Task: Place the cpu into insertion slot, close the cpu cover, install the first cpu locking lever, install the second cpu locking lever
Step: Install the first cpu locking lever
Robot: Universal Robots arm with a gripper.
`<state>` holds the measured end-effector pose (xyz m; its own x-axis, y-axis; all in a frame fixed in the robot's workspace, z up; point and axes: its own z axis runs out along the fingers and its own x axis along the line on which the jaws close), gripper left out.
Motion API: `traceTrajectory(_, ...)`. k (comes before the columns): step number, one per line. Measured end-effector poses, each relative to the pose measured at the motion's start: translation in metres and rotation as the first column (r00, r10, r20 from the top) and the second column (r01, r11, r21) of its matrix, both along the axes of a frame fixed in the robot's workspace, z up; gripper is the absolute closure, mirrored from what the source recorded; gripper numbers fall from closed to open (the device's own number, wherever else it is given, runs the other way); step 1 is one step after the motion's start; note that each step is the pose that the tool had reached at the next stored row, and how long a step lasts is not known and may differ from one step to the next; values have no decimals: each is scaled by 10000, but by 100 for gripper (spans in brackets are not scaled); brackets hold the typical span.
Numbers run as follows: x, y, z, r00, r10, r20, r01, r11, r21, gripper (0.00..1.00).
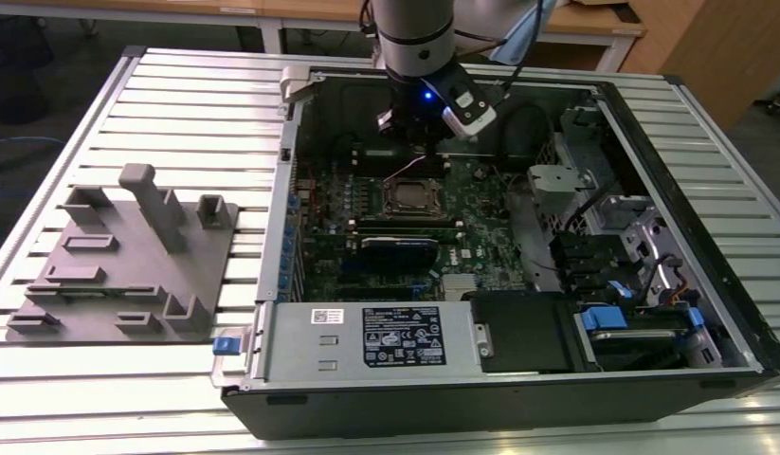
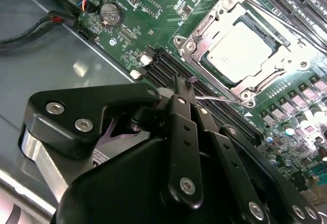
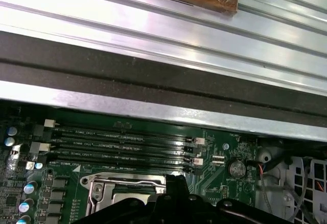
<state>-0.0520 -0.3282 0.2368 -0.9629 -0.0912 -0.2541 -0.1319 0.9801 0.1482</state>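
In the second wrist view the cpu [image 2: 244, 46] lies flat in the insertion slot [image 1: 412, 196], its pale metal face showing. The cpu cover [image 2: 223, 14] is folded down around it as a silver frame. A thin wire locking lever [image 2: 219, 99] runs from the socket's corner to my fingertips. A second wire lever [image 2: 278, 17] lies along the socket's far side. My gripper [image 2: 184, 86] is shut, its black fingers together at the first lever's free end. I cannot tell whether the wire is clamped or just touched. In the exterior view the gripper [image 1: 422, 144] hangs just behind the socket.
Long black memory slots [image 3: 122, 142] run beside the socket. A coin battery [image 2: 110, 13] and cables [image 2: 30, 29] lie by the case wall. The grey power-supply box [image 1: 371, 338] fills the case front, drive bays [image 1: 617, 237] the exterior view's right. A grey fixture plate [image 1: 124, 256] sits outside.
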Motion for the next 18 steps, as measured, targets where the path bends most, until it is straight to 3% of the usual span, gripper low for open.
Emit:
traceTrajectory(7,0,0,8,9983,-591,-11,591,9983,0,89)
traceTrajectory(18,3,0,80,9873,-1590,-10,1590,9873,3,89)
